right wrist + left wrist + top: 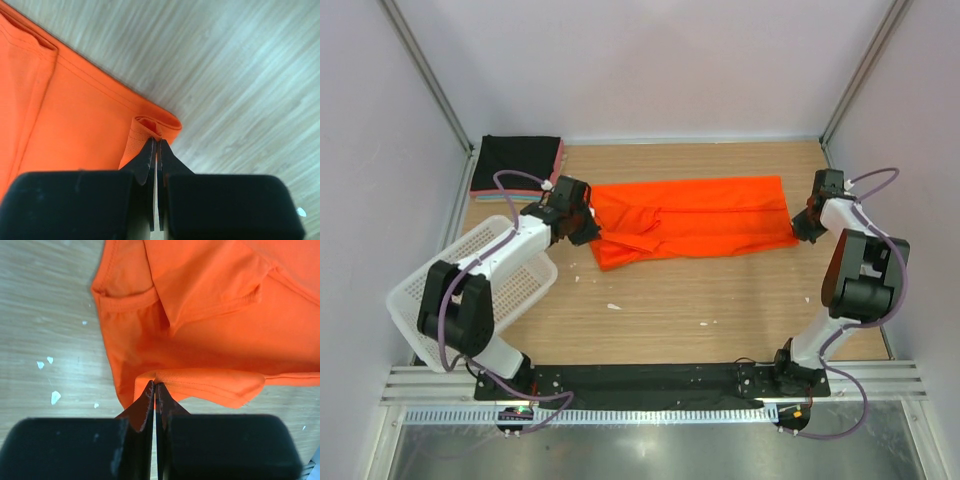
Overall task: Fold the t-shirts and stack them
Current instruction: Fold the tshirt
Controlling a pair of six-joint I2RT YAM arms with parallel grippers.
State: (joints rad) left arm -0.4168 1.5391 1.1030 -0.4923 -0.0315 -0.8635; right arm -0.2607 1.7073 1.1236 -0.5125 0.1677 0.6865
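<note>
A bright orange-red t-shirt (695,218) lies stretched across the middle of the wooden table, folded lengthwise. My left gripper (582,226) is shut on its left end, pinching a raised fold of the cloth (200,382) at the tips (155,385). My right gripper (802,222) is shut on the shirt's right corner, where a small loop of hem (150,125) bunches at the fingertips (156,141). A stack of folded t-shirts, black on top (520,162) with pink and teal edges below, sits at the back left corner.
A white plastic mesh basket (470,295) stands at the left front, under the left arm. Small white specks (612,305) dot the wood. Grey walls and metal posts close the table in at the back and sides.
</note>
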